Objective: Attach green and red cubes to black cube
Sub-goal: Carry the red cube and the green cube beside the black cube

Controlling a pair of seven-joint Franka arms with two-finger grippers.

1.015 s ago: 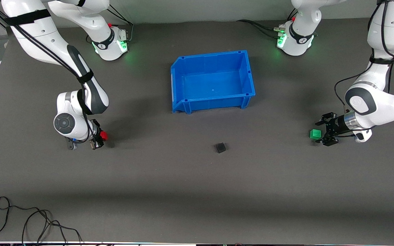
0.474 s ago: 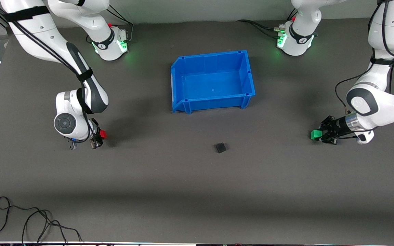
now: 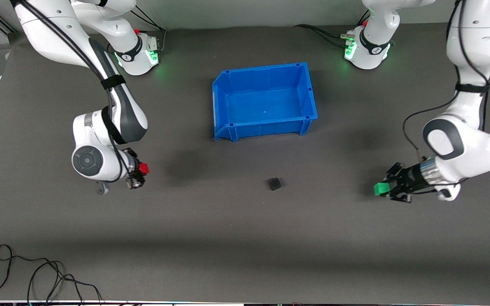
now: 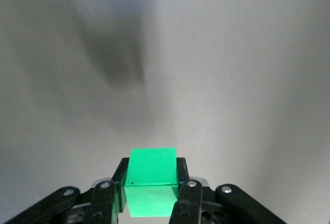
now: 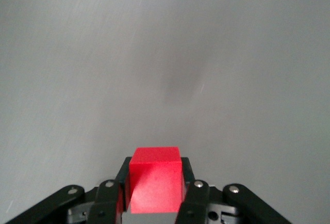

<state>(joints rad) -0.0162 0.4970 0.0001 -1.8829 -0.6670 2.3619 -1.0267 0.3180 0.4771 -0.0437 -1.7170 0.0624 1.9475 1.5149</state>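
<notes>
A dark grey worktop [image 3: 245, 238] fills most of the front view, with the two arm bases standing along its upper edge, each lit by a small green glow. No brand name, label or other writing can be read on anything in these views.

A blue bin [image 3: 309, 91] sits just above the middle of the frame, open side up, with nothing visible inside it.

The right arm reaches down the left part of the frame. Its right gripper [image 3: 139, 173] hangs over bare worktop at the middle left, and its fingers [image 5: 185, 195] are closed on the red cube [image 3: 143, 168]. In the right wrist view the red cube [image 5: 154, 180] sits squarely between the two black fingers, touching both.

The left arm comes down the right edge of the frame. Its left gripper [image 3: 387, 189] is over bare worktop at the lower right, a little lower in the frame than the other one. Its fingers [image 4: 183, 193] are clamped on the green cube [image 3: 380, 188], which the left wrist view shows pinched between them [image 4: 151, 181].

A loose black cable [image 3: 36, 272] lies coiled at the lower left corner of the frame.

The black cube [image 3: 274, 183] rests alone on the worktop just below centre, nearer the camera than the bin and well apart from both coloured cubes, roughly between the two grippers.
</notes>
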